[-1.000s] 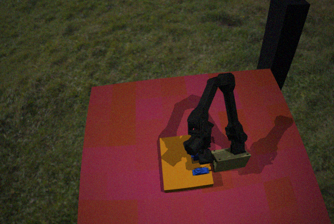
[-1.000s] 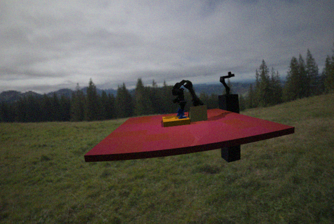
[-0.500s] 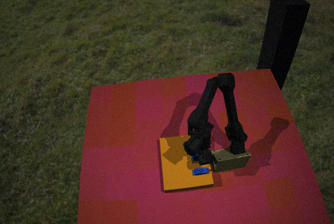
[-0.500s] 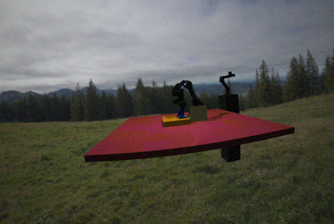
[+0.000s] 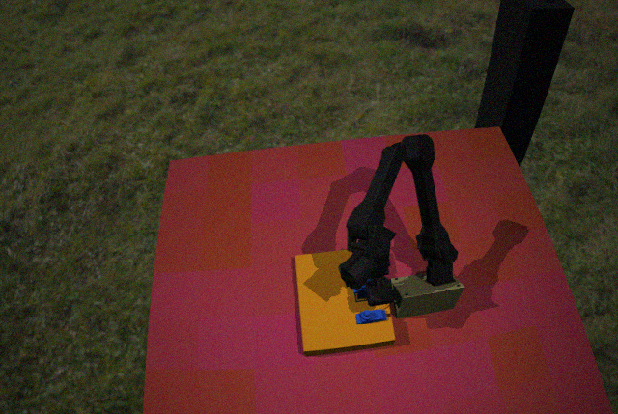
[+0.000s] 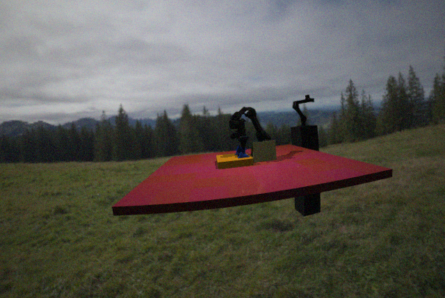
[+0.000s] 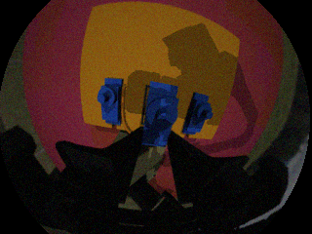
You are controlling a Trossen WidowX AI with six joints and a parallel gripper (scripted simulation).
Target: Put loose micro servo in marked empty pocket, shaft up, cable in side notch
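My gripper (image 6: 241, 145) (image 7: 155, 132) is shut on the loose blue micro servo (image 5: 359, 291) (image 7: 161, 114), holding it above the yellow deck (image 5: 324, 334) (image 6: 229, 162) (image 7: 122, 29). Its round output-shaft side faces up toward the wrist camera. The pocket's dark edge (image 7: 145, 104) shows just left of the held servo in the wrist view; the servo hides most of the pocket. Whether its ears touch the deck cannot be told. A thin dark line, perhaps the cable, curves over the deck left of the pocket. The side notch cannot be made out.
Two seated blue servos flank the pocket: one (image 5: 372, 317) (image 7: 112, 99) left in the wrist view, the other (image 7: 198, 114) right. A tan block (image 5: 429, 297) (image 6: 263, 151) under the arm's base stands beside the deck. A black pillar (image 5: 523, 50) (image 6: 304, 137) stands beyond the red table (image 5: 210, 310) (image 6: 201, 187).
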